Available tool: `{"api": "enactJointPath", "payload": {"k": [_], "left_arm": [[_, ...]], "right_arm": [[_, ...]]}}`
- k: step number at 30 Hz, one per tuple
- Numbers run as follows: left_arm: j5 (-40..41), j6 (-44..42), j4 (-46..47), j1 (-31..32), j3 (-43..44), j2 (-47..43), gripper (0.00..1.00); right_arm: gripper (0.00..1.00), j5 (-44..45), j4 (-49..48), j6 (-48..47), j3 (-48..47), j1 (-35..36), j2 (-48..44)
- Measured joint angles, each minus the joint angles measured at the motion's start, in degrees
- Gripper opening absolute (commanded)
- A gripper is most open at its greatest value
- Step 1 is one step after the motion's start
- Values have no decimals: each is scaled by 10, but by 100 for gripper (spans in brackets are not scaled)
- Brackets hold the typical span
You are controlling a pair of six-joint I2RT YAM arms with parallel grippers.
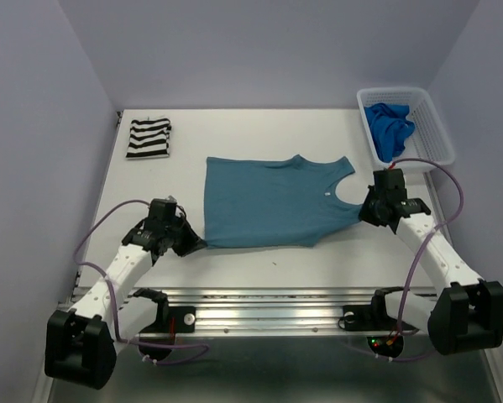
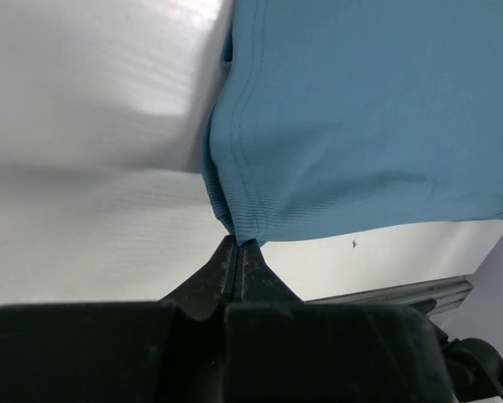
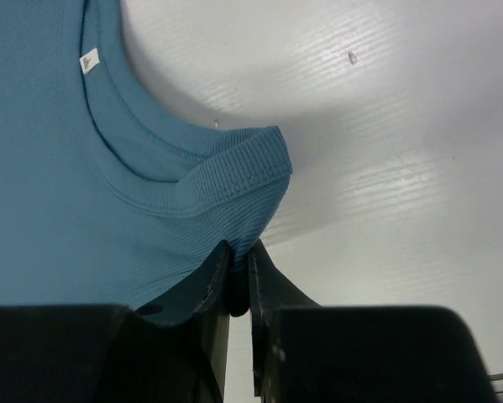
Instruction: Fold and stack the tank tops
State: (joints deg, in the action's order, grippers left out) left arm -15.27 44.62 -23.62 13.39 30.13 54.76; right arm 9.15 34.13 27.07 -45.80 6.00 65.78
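The teal tank top [image 1: 272, 201] lies spread flat in the middle of the table, hem to the left, straps to the right. My left gripper [image 1: 199, 243] is shut on its near hem corner [image 2: 238, 228]. My right gripper [image 1: 364, 211] is shut on the near shoulder strap [image 3: 238, 180]. The black-and-white striped tank top [image 1: 148, 138] lies folded at the far left. The royal blue tank top [image 1: 389, 128] is bunched inside the white basket.
The white lattice basket [image 1: 432, 134] stands at the far right corner. Purple walls close in the table on three sides. A metal rail [image 1: 268, 306] runs along the near edge between the arm bases.
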Motion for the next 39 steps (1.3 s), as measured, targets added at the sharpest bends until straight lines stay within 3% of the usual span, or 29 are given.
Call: {"api": "enactJointPath", "payload": {"k": [4,12,14,15,16,19,20,21,24,27,28,30,31,32,39], "left_arm": [[-5,27,-10,9,-40,-44,0],[-8,54,18,26,-71,-42,0],[-6,55,20,29,-72,-31,0],[-4,56,22,30,-72,-26,0],[-3,56,24,30,-72,-25,0],[3,58,30,30,-72,-26,0],[5,58,32,30,-72,-27,3],[6,59,33,30,-72,-27,3],[5,59,42,30,-72,-26,4],[6,58,48,32,-72,-18,36],[7,58,48,33,-72,-14,59],[10,56,45,34,-72,-8,77],[10,59,41,34,-72,-7,95],[13,59,38,34,-72,-7,99],[41,70,1,34,-67,-45,99]], "right_arm": [[8,11,14,13,20,0,-24],[15,34,3,27,28,0,58],[26,42,-5,29,28,0,84],[26,42,-7,27,28,0,89],[35,42,-11,26,28,0,95],[74,37,-16,23,28,0,97],[92,24,-17,21,27,0,92],[100,10,-18,14,27,0,87],[100,-56,-30,-5,36,0,27],[100,-125,-38,-18,44,1,-58],[100,-144,-38,-21,44,2,-82],[100,-177,-41,-26,44,8,-114],[100,-190,-40,-28,44,11,-122],[100,-199,-40,-28,45,13,-125],[100,-192,-10,-22,63,39,-121]]}}
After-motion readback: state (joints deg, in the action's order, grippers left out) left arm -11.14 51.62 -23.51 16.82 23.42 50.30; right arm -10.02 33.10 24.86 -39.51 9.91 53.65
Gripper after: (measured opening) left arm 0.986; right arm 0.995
